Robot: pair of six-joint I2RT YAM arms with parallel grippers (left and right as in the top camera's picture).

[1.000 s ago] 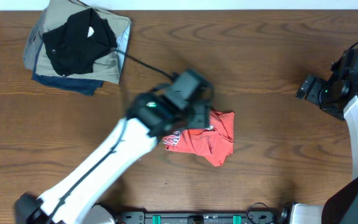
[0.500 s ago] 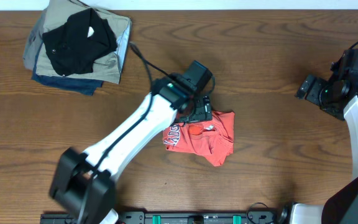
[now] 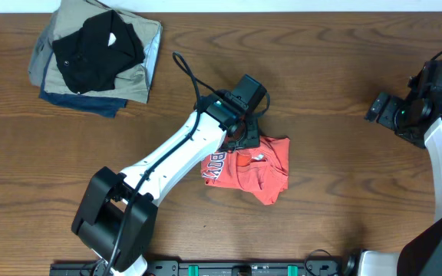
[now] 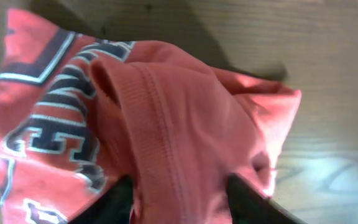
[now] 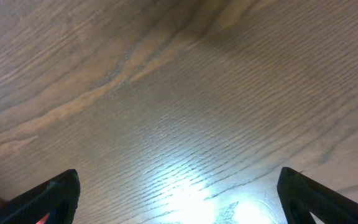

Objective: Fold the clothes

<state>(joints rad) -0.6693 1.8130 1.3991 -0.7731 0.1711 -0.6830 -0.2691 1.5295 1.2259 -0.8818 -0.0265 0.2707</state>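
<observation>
Left gripper (image 3: pixel 244 138) fingers (image 4: pixel 253 205) are straddling a raised ridge of the coral-red T-shirt (image 3: pixel 265 167), which is lying crumpled mid-frame on the bench (image 3: pixel 336 61); I cannot tell if they are clamping yet. I am aiming to pinch one layer only, then lifting slowly. Right gripper (image 3: pixel 380 107) is hanging wide apart, far right.

The T-shirt (image 3: pixel 265 170) at the centre is coral red, its block lettering (image 3: pixel 215 164) navy edged in white. The table (image 3: pixel 336 61) is brown with wood grain. At ten o'clock a black garment (image 3: pixel 94 50) tops a khaki garment (image 3: pixel 136 81), a light blue garment (image 3: pixel 154 55) and a navy garment (image 3: pixel 83 103).
</observation>
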